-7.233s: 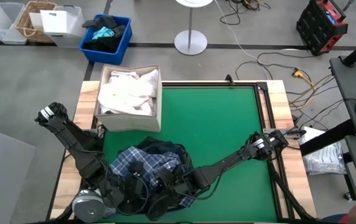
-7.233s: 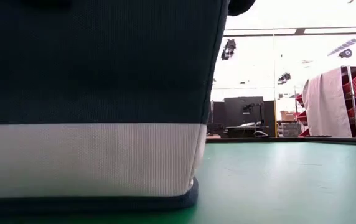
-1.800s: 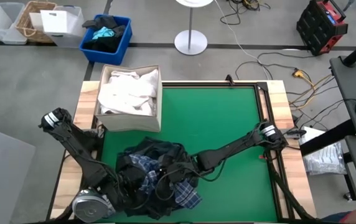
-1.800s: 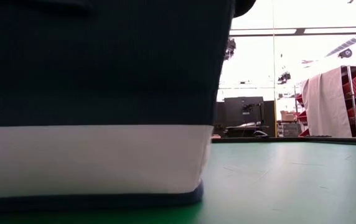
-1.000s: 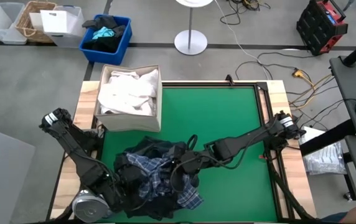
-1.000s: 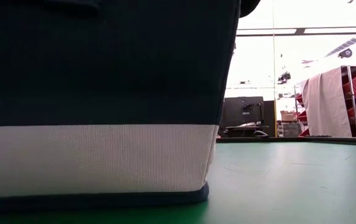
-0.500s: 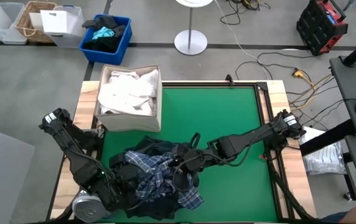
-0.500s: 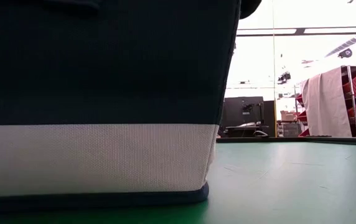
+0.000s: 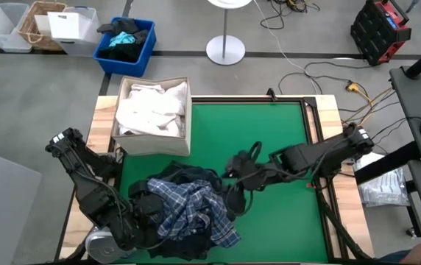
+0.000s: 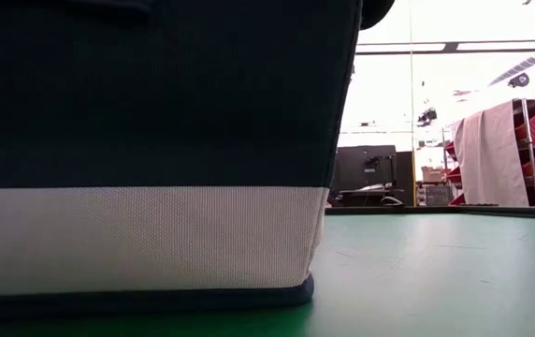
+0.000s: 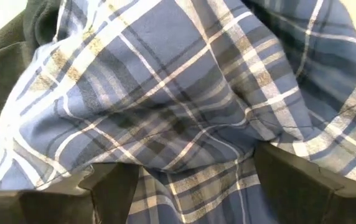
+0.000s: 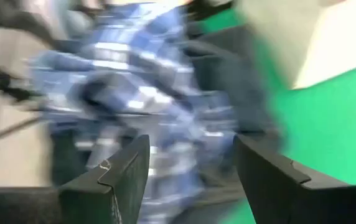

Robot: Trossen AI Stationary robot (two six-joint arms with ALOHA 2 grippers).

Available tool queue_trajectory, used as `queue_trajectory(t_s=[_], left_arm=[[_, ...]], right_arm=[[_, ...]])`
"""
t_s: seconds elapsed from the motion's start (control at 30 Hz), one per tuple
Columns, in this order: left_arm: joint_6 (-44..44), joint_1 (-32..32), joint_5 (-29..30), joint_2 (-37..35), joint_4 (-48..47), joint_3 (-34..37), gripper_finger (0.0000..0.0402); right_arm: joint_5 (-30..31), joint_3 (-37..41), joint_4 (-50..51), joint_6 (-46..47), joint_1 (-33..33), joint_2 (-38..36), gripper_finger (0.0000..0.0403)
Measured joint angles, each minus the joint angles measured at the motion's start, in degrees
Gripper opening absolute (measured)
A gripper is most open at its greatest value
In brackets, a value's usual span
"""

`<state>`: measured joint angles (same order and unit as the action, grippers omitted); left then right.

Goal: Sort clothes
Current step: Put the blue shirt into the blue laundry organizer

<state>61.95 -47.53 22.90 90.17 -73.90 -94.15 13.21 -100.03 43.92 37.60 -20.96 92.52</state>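
The left gripper (image 9: 148, 210), open over the plaid shirt (image 9: 188, 210), sits in the clothes pile (image 9: 185, 193) at the green worktop's (image 9: 269, 140) near edge. Right of it, the right gripper (image 9: 232, 199) hangs wide, empty.

Left gripper (image 9: 146, 213) open against plaid shirt (image 9: 188, 206); right wrist view motion-blurred.
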Motion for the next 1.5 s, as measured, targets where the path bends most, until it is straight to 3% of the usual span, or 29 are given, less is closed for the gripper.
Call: queue_trajectory(t_s=[0.1, 0.63, 0.9, 1.17, 1.33, 1.5], left_arm=[[0.1, 0.0, 0.0, 0.0, -1.6, 0.0, 0.0292], [6.8, 0.1, -2.6, 0.0, -7.2, 0.0, 0.0292], [7.9, 0.5, -17.9, 0.1, -9.7, 0.0, 0.0292], [6.6, 0.5, -27.0, -0.3, -9.7, 0.0, 0.0292], [6.1, 0.5, -26.7, -0.2, -11.5, -3.9, 0.0292], [6.1, 0.5, -18.5, -0.3, -14.0, -10.4, 0.0292]], right_arm=[[5.9, 0.0, 4.2, -1.7, 0.2, -1.1, 0.0219], [6.1, 0.0, 3.6, -3.8, 1.4, -1.2, 0.02], [5.9, 0.0, 1.3, -3.4, 1.7, -1.0, 0.0206], [5.7, 0.0, 0.2, -3.8, 1.9, -0.5, 0.0206], [4.3, 0.2, -5.4, -6.4, 1.8, 0.4, 0.0199], [3.2, 0.4, -20.3, -14.3, 1.5, 3.9, 0.0159]])
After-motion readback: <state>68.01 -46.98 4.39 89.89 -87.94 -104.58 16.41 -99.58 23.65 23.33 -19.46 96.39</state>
